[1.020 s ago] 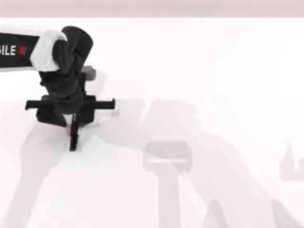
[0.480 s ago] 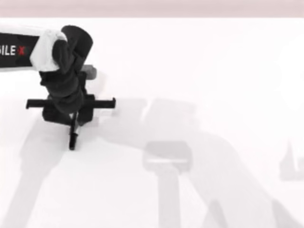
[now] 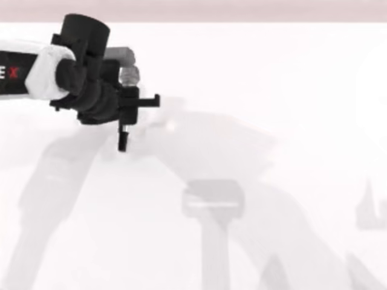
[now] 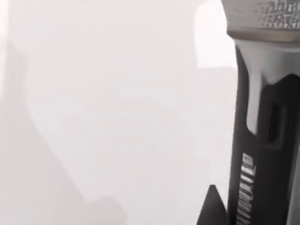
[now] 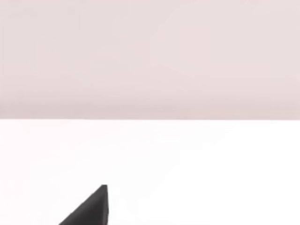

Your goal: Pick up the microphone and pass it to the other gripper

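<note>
The left gripper (image 3: 125, 99), far-left, clamps the microphone (image 3: 123, 115); gripped near the head, its handle could swing or slip.

The right gripper (image 5: 89, 211) shows only a fingertip, so I cannot tell its state.

1. White counter (image 3: 290, 90) fills the top view.
2. Pale pink wall (image 3: 242, 9) runs along the far edge.
3. Soft grey shadows (image 3: 211, 199) cross the counter surface.

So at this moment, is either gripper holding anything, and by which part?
The left gripper holds the microphone on its black handle, below the grey mesh head.
</note>
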